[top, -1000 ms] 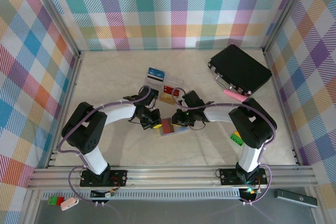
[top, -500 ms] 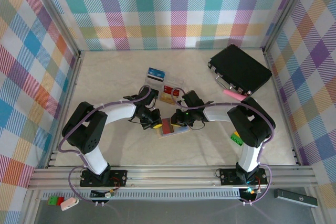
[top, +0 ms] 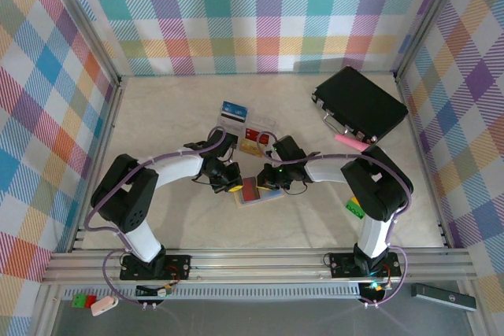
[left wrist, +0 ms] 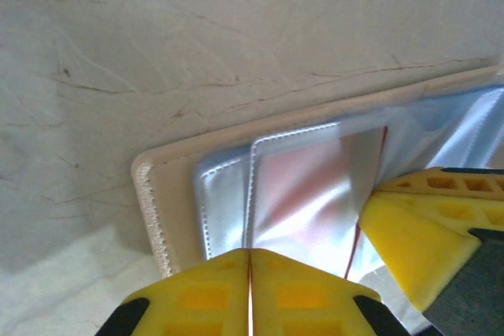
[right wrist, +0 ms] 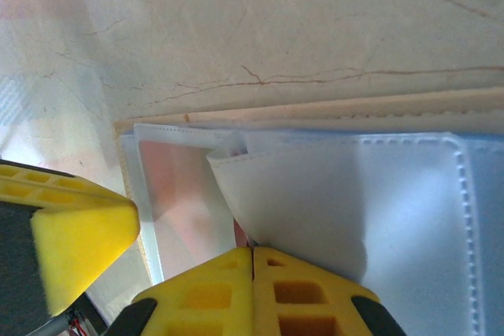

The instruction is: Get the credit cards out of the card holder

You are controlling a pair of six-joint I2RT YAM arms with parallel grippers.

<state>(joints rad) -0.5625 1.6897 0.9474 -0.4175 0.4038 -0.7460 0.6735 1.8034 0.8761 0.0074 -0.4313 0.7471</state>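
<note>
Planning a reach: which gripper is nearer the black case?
Right. The right gripper is at the card holder, on the side toward the black case; the left gripper is on its far side.

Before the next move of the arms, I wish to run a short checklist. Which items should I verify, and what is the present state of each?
1. The card holder lies open: ok.
2. The left tool is shut: ok.
3. The right tool is shut: ok.
4. The right tool truly pinches the lifted clear sleeve: cannot tell.
5. The reddish card is out of the holder: not ok, it lies under clear plastic.
</note>
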